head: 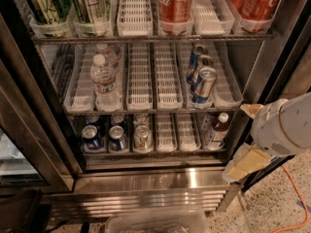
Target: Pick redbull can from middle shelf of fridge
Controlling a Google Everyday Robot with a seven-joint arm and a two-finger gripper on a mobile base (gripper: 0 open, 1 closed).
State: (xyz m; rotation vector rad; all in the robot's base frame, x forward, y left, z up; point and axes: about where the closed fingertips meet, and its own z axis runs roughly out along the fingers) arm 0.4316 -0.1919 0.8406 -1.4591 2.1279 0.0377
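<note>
The fridge [160, 178] stands open in the camera view. On its middle shelf [146, 111], white lane trays run front to back. Three slim blue-and-silver redbull cans stand in one lane right of centre; the front redbull can [204, 85] is near the shelf's front bar. My gripper [236, 142] is outside the fridge at the lower right, below and right of the cans and apart from them. Its two tan fingers [245, 161] are spread, with nothing between them.
Water bottles [104, 81] stand at the middle shelf's left. Red Coca-Cola cans [174, 4] and green cans [46, 4] are on the top shelf. Dark-blue cans [91, 137] and a small bottle [217, 130] are on the lower shelf. A clear bin [155, 222] sits on the floor.
</note>
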